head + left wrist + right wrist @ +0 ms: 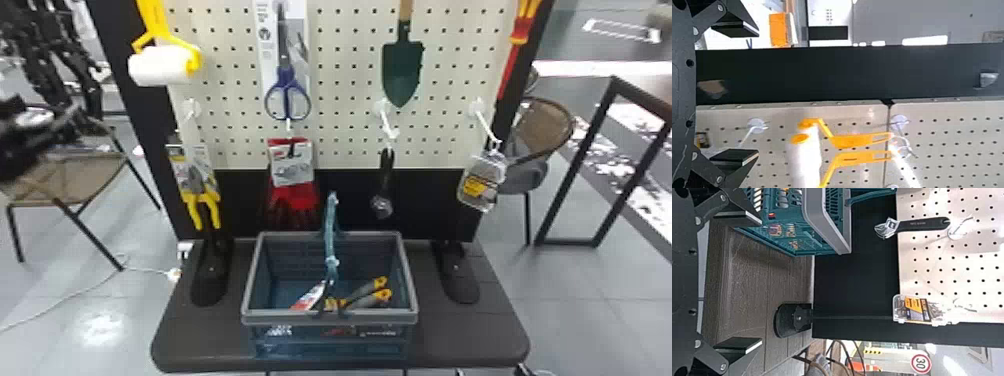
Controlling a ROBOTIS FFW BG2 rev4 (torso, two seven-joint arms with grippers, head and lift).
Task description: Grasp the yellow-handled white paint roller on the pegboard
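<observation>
Yellow-handled white paint roller (pixel 162 66) is up at the upper left of the pegboard (pixel 345 75) in head view: fat matte-white sleeve lying about level, rounded end on the left, yellow cap on the right. Bright yellow frame forks down from the handle, one arm to each end of the sleeve; top of the handle runs out of frame. In left wrist view the yellow reads more orange, washed-out white sleeve, two slotted yellow lengths side by side leading to a white hook (pixel 899 120); can't tell if both belong to one roller. Left end effector (pixel 30 137) is at head view's left edge, fingers spread wide, nothing between them, apart from the roller. Right end effector (pixel 758 282) also spread, empty, basket and counter beyond it. Blue-handled scissors (pixel 287 97) hang right of the roller, yellow-handled pliers (pixel 200 192) below it. Green trowel (pixel 402 70) further right, adjustable wrench (pixel 385 185) under that. Basket (pixel 330 317) stands on the counter (pixel 480 332), grey-and-orange-handled tool (pixel 370 295) inside.
</observation>
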